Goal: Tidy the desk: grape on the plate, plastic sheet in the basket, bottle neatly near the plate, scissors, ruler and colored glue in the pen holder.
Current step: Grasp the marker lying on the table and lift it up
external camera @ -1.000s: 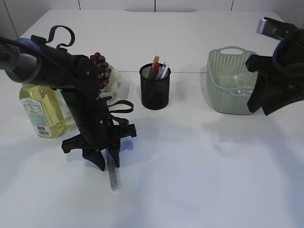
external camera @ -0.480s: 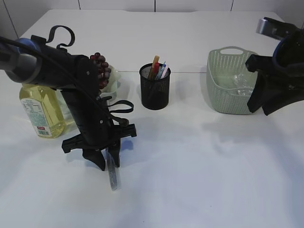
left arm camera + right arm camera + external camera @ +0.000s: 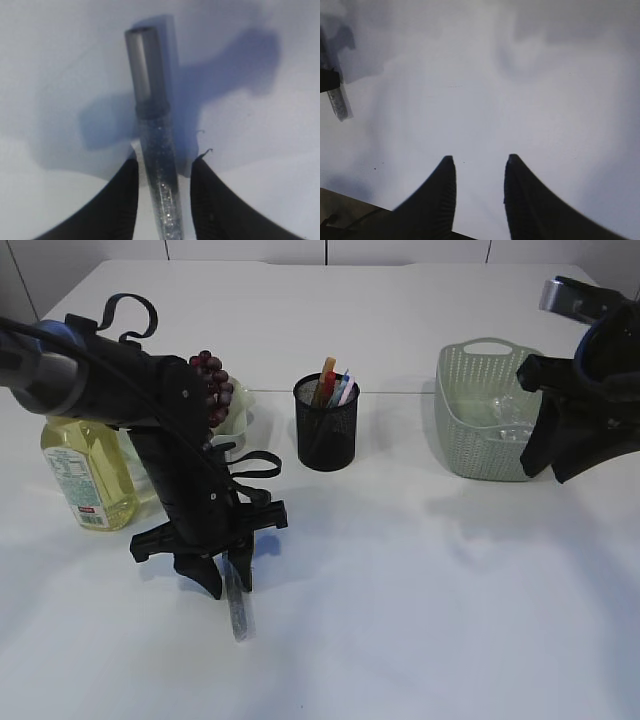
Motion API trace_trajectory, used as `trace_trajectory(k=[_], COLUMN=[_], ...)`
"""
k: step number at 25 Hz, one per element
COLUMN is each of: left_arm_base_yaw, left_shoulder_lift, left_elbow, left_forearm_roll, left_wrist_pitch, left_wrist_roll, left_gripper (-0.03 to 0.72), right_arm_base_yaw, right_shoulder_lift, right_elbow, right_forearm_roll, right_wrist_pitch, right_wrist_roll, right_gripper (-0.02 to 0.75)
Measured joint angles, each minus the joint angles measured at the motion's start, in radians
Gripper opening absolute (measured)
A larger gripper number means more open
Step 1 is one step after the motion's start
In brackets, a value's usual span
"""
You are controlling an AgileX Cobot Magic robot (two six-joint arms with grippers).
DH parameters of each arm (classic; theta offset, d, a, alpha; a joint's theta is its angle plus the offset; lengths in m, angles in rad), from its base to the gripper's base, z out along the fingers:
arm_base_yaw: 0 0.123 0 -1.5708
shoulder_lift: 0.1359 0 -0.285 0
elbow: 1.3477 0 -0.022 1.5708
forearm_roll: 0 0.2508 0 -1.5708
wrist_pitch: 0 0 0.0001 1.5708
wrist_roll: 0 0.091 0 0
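Toward the left edge of the tabletop, the bottle (image 3: 85, 475) of yellow liquid is standing upright beside the plate (image 3: 240, 410) that is carrying the grape (image 3: 212, 385) bunch, so those two items look settled. Just in front of them, the left gripper (image 3: 226, 582) is pointing straight down with its fingers straddling the colored glue (image 3: 236, 608), a slim glitter-filled tube lying flat and pointing toward the near edge. In the left wrist view the tube (image 3: 155, 145) is sitting between the two fingertips (image 3: 122, 200), which are close to its sides, though whether they are already pressing on it cannot be told. To do this pick well, the fingers should be closing squarely across the tube's body, centred on it, so it is not rolling or pivoting when lifted, and then it should be carried tip-down to the pen holder (image 3: 327, 422) at the table's middle, which is already holding several items. Near the right edge, the basket (image 3: 487, 425) is sitting with clear plastic inside, and the right gripper (image 3: 477, 175) is hovering open and empty above bare table.
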Motion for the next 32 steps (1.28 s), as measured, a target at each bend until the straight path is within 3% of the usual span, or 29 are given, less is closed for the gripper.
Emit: trace_trajectory(k=[32], left_arm_base_yaw=[0.000], left_shoulder_lift=[0.009], left_elbow=[-0.008], left_forearm_roll=[-0.008], left_wrist_pitch=[-0.002], left_wrist_roll=[0.006], left_gripper=[0.252], right_arm_base_yaw=[0.000], right_shoulder_lift=[0.000], right_elbow=[0.000], right_forearm_roll=[0.002], right_wrist_pitch=[0.000], right_wrist_roll=[-0.002], right_gripper=[0.276])
